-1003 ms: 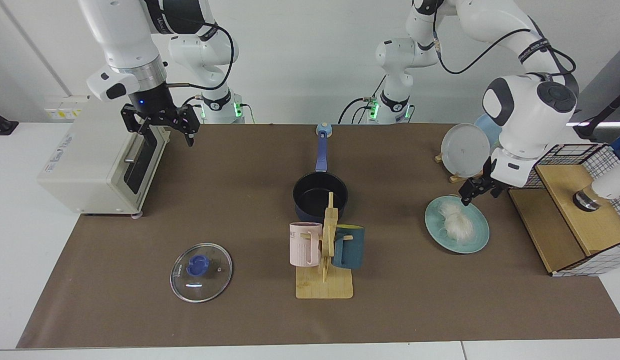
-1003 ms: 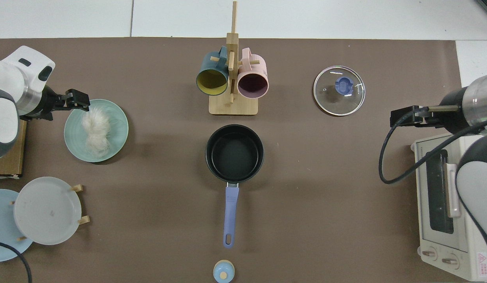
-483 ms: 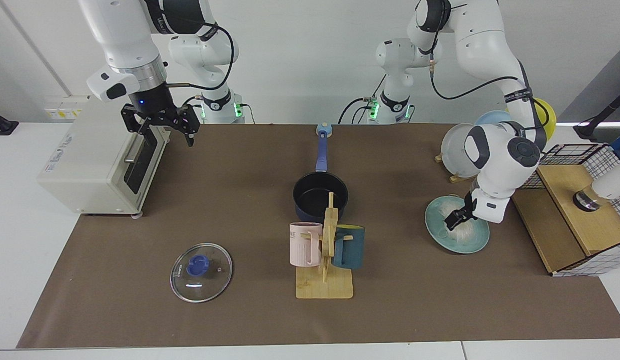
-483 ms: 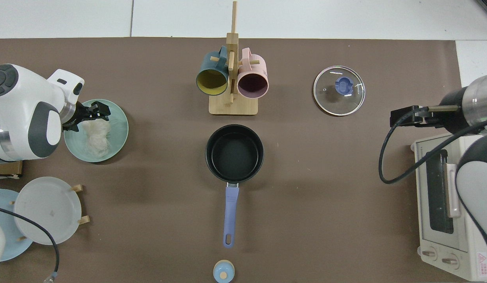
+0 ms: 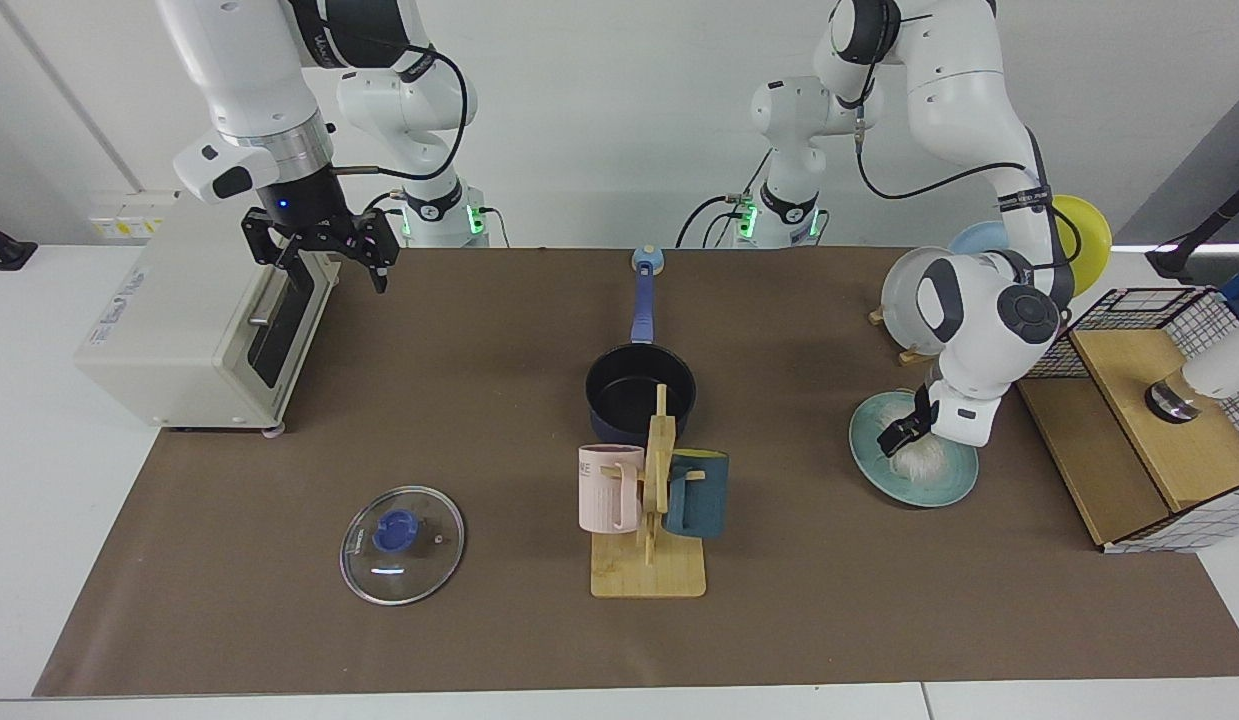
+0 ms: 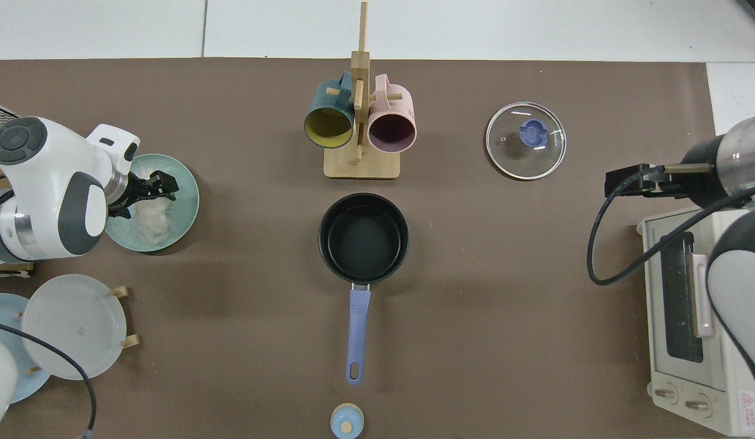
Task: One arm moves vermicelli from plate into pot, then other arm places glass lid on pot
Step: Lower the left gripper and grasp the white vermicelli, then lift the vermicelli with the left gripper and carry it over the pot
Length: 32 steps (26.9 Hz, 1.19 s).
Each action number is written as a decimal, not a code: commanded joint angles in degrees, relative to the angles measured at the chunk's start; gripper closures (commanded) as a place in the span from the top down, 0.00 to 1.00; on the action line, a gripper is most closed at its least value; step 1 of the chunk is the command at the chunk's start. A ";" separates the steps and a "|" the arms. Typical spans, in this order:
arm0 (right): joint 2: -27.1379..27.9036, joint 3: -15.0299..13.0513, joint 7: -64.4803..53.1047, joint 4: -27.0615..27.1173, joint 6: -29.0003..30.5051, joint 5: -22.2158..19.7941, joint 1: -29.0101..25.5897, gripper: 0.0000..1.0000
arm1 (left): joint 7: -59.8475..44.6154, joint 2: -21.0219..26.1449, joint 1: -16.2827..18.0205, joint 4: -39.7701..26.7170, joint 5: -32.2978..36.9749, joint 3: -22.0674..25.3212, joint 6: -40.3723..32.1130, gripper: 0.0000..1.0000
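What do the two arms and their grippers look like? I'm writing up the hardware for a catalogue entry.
Both arms have glossy white shells with dark grey joint caps and black cables looped along them. Their bases glow green. The left gripper and the right gripper are black with two fingers; the right one hangs from a silver wrist ring.

Glossy white arms with dark grey joint caps, black cables — green lights at bases.

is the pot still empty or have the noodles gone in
Empty. The pot shows only its bare black inside; the vermicelli is on the plate under the left gripper.
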 commanded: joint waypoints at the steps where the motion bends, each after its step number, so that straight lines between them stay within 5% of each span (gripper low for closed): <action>1: -0.13 0.35 -1.93 -0.03 0.06 1.80 -0.95 1.00 | 1.64 -2.19 -0.07 -2.91 1.33 0.06 3.00 0.73; 5: -0.13 0.35 -1.93 -0.03 0.06 1.80 -0.95 1.00 | 2.26 -2.10 -0.06 -2.56 0.62 0.06 2.92 0.01; 15: -0.13 0.35 -1.93 -0.03 0.06 1.80 -0.95 1.00 | 5.16 -2.71 -0.50 -0.72 1.50 -0.55 0.99 0.00; 21: -0.13 0.35 -1.93 -0.03 0.06 1.80 -0.95 1.00 | 15.09 -9.56 -0.33 3.06 0.71 -0.73 -8.94 0.00; 32: -0.13 0.35 -1.93 -0.03 0.06 1.80 -0.87 1.00 | 14.49 -20.55 -0.86 8.08 -4.02 -6.44 -26.87 0.00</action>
